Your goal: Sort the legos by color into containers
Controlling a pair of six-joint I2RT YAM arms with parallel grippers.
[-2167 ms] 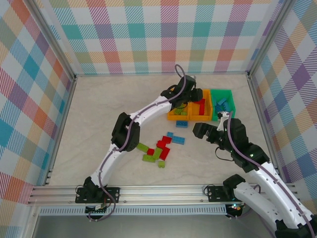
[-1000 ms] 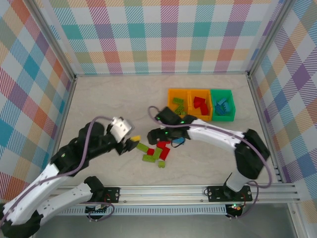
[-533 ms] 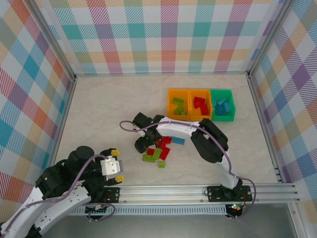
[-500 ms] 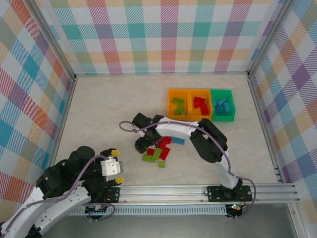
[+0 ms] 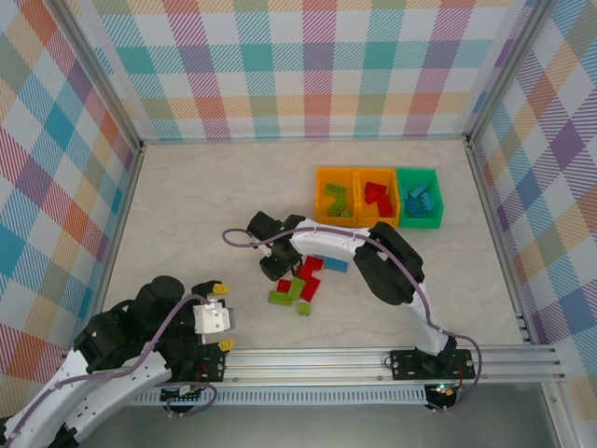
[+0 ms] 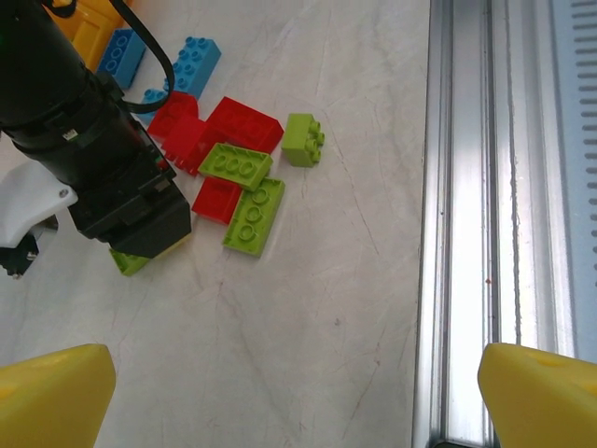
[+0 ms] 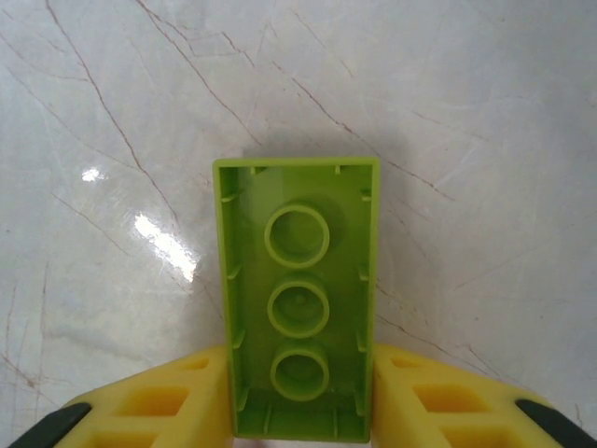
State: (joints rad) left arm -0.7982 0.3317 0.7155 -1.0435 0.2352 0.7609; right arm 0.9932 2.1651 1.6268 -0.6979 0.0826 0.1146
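Nearest to us, off the near-left side of the loose pile of legos (image 5: 300, 285), the left gripper (image 5: 221, 317) hangs by the front rail (image 6: 466, 187). Its yellow claws are spread wide with nothing between them, so it's out of the play.

Up at the pile's left edge, here's the action: the right gripper (image 5: 272, 268) is down over a lime green brick (image 7: 298, 289). The wrist view shows both yellow fingers (image 7: 177, 401) pressed against its long sides, the claw closed on it. The brick lies belly-up, with its hollow underside and three round tubes on show. Whether it has cleared the table (image 7: 485, 112) I can't tell.

It should handle easily: a light, stiff shell of hard plastic that won't give or crack under the squeeze. The catch is those smooth, glossy walls, which look slippery to me. The grip also sits at one end of the brick rather than its middle, so it could swing or slide out on a fast carry. The flat long sides are the right place to hold, though nearer the centre would be safer.

Just right of it, the pile holds red, lime and light blue bricks, some touching.

Beyond the pile, off to its far right, waits the row of containers (image 5: 357, 224). There are lime pieces in the left orange bin (image 5: 336, 223), red in the middle orange bin (image 5: 378, 224) and blue in the green bin (image 5: 420, 225). So this brick looks bound for the left orange bin.
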